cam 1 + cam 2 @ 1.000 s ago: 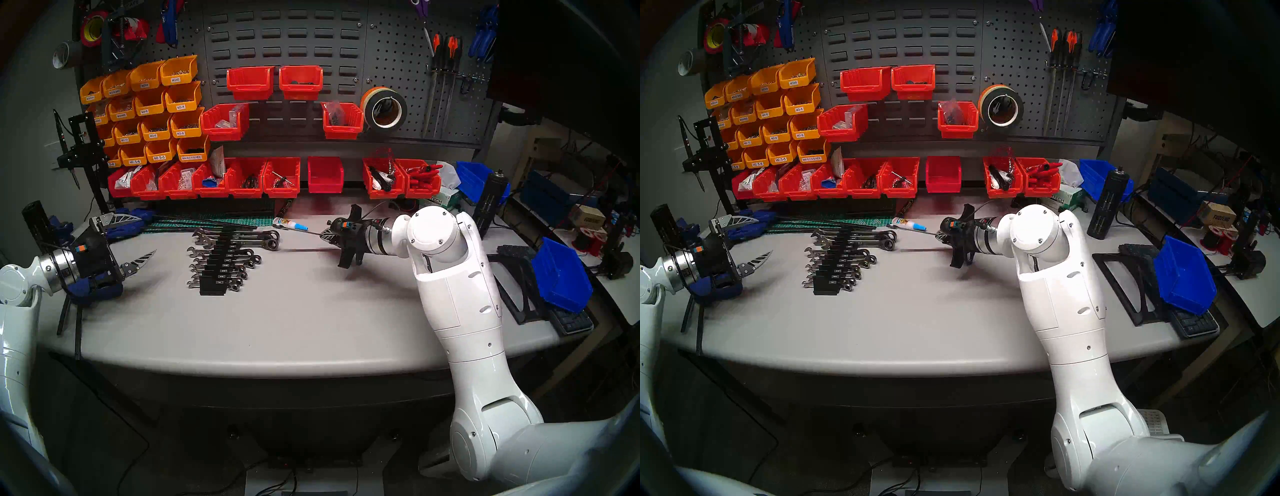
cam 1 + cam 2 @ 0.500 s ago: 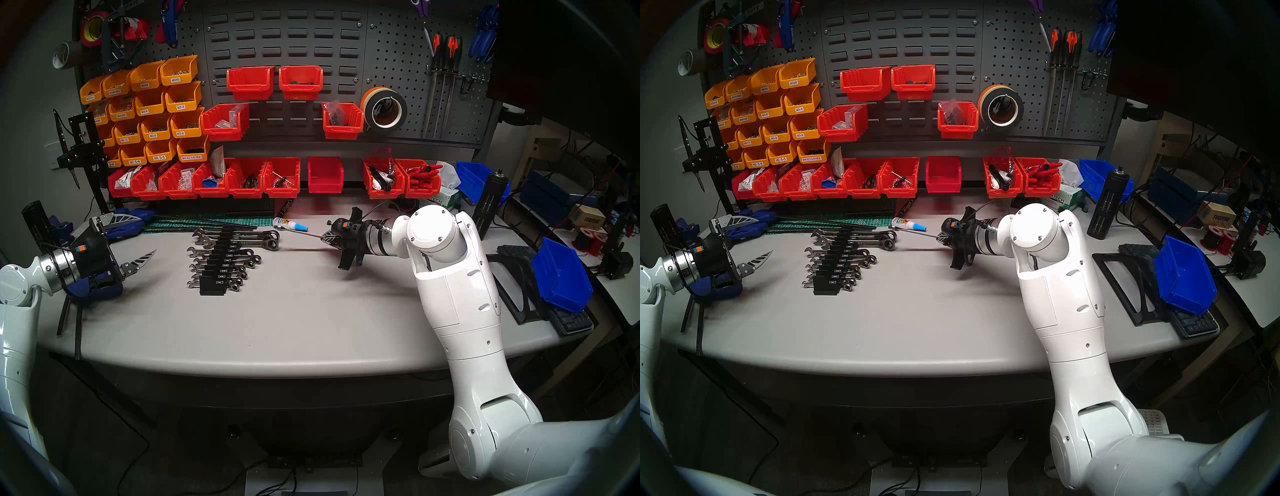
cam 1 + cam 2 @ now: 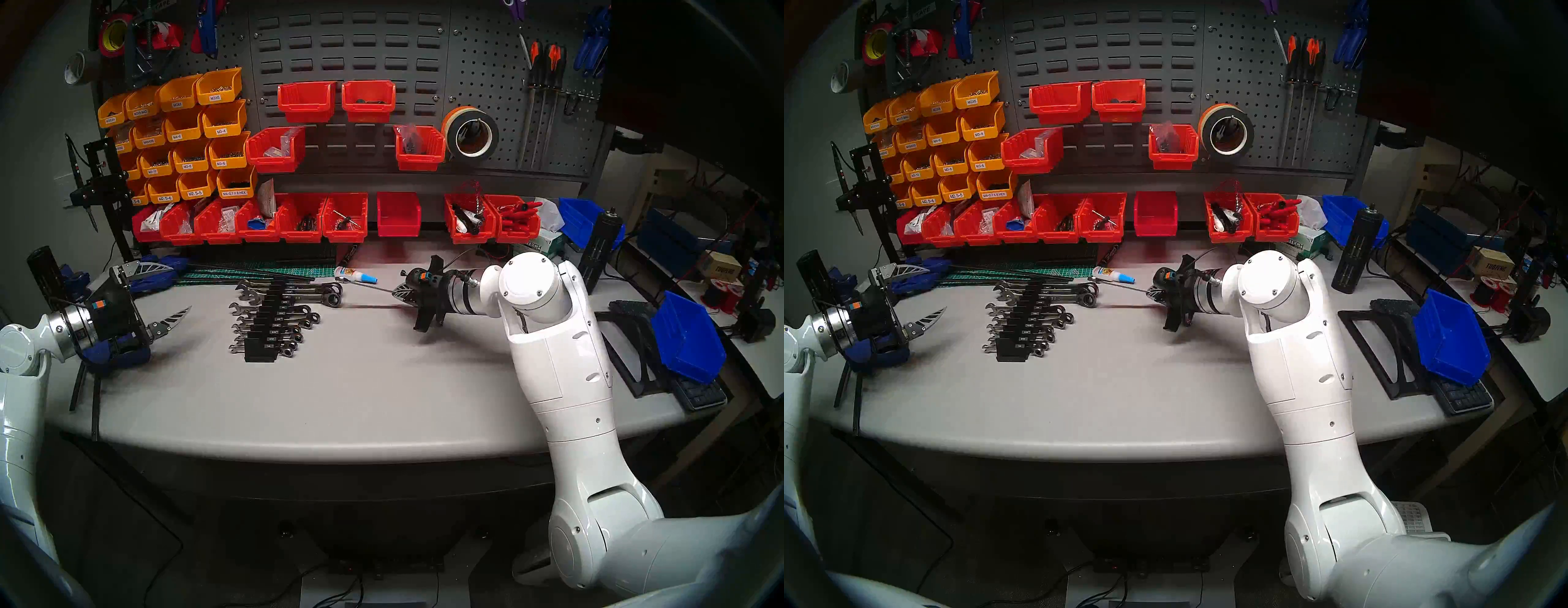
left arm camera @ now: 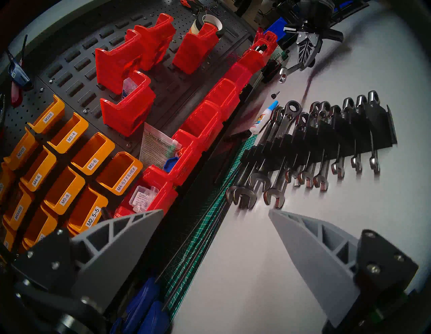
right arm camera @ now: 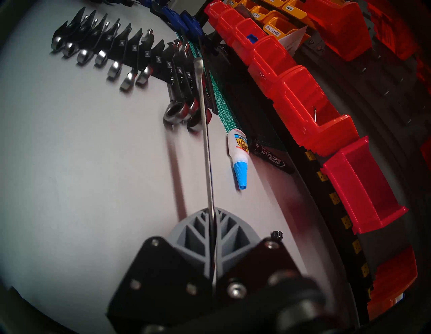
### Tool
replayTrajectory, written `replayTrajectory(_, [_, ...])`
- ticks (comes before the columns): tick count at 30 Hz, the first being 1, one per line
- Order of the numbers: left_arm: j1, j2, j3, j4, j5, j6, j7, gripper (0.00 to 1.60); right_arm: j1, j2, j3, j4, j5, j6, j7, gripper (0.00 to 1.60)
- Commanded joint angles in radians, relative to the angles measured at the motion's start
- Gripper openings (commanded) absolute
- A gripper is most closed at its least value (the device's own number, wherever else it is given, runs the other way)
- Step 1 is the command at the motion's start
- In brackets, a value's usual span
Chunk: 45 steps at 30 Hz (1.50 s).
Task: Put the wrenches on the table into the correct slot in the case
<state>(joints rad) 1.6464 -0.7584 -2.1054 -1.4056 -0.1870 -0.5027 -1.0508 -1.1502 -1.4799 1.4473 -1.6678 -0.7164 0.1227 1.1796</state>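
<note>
The black stepped rack (image 3: 266, 329) stands left of the table's middle and holds several chrome wrenches (image 3: 297, 294) in its grooves. It also shows in the left wrist view (image 4: 363, 130) and in the right wrist view (image 5: 142, 50). My right gripper (image 3: 403, 292) is shut on a long chrome wrench (image 3: 369, 285), held edge-on a little above the table. The wrench (image 5: 206, 140) points toward the rack's far end, its free end near the ring ends there. My left gripper (image 3: 167, 293) is open and empty, left of the rack (image 4: 215, 212).
A glue bottle (image 5: 239, 154) and a black marker (image 5: 270, 158) lie just behind the held wrench. A green cutting mat (image 3: 254, 271) and a row of red bins (image 3: 343, 216) line the back. A blue bin (image 3: 687, 335) sits at the right.
</note>
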Motion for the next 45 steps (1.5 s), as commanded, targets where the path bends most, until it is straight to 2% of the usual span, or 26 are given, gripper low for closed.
replayTrajectory(1, [-0.021,0.013,-0.019,-0.013,-0.014,0.002,0.006,1.6,0.025,-0.012,0.006,-0.029,0.01,-0.007,-0.009,0.0])
replayTrajectory(45, [-0.021,0.013,-0.019,-0.013,-0.014,0.002,0.006,1.6,0.024,-0.021,0.015,-0.029,0.004,-0.016,-0.004,0.0])
